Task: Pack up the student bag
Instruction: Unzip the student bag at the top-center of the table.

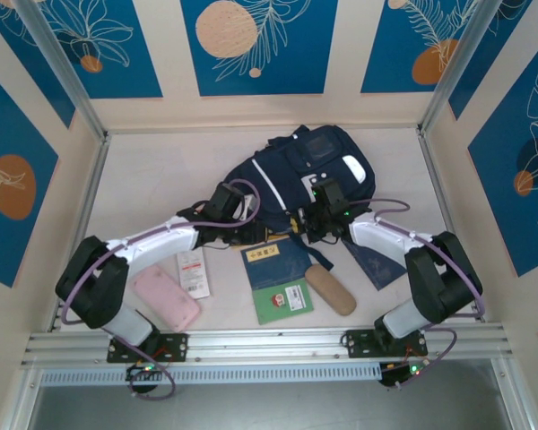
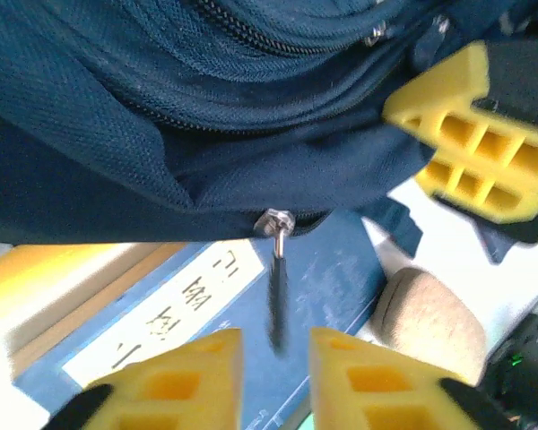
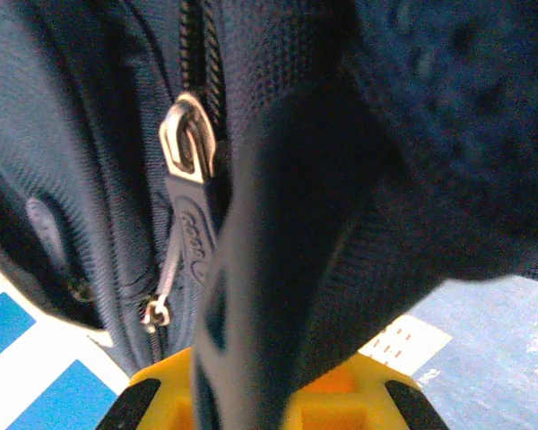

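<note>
Opening step: R gripper [image 3: 251, 387] jaws pressed shut on a fold of the student bag [image 1: 316, 168]; L gripper [image 2: 275, 348] jaws spread beside the zipper pull [image 2: 276, 300]. Next: likely pinch pull, unzip.

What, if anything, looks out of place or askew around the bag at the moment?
The student bag has its lower edge overlapping the top of the navy booklet, partly covering it. A dark strap of the bag is bunched in the shut right gripper. Nothing looks spilled or damaged.
</note>
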Controlling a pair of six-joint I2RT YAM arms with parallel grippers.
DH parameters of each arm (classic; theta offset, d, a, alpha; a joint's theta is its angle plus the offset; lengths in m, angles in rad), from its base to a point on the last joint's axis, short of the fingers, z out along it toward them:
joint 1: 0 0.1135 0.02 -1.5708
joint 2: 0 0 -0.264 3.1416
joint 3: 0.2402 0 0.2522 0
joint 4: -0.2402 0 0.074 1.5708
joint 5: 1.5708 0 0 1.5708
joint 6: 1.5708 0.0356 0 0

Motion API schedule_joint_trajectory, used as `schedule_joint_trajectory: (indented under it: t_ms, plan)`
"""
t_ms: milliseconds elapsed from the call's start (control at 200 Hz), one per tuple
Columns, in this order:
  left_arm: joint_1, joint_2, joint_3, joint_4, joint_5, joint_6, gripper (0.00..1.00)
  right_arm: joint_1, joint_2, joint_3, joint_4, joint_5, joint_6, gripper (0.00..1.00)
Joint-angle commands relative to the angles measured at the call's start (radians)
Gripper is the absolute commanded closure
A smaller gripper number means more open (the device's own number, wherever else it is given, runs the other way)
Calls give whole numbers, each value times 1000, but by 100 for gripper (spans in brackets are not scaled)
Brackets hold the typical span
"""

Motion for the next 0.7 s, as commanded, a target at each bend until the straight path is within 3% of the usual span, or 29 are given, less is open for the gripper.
schedule_joint_trajectory:
  t_ms: [0, 90, 195, 395, 695]
  plan:
    - [-9, -50, 71, -189, -102, 117, 55, -4, -47, 7, -34, 10, 3, 100]
    - [-10, -55, 118, -245, -141, 160, 46, 0, -62, 25, -56, 9, -1, 100]
    - [-21, -55, 161, -283, -152, 191, 43, 0, -74, 38, -67, 6, 1, 100]
    - [-91, -12, 222, -326, -201, 260, 49, 1, -85, 69, -86, -1, 2, 100]
    - [-130, 74, 240, -287, -292, 344, 48, -1, -86, 88, -90, -23, 4, 100]
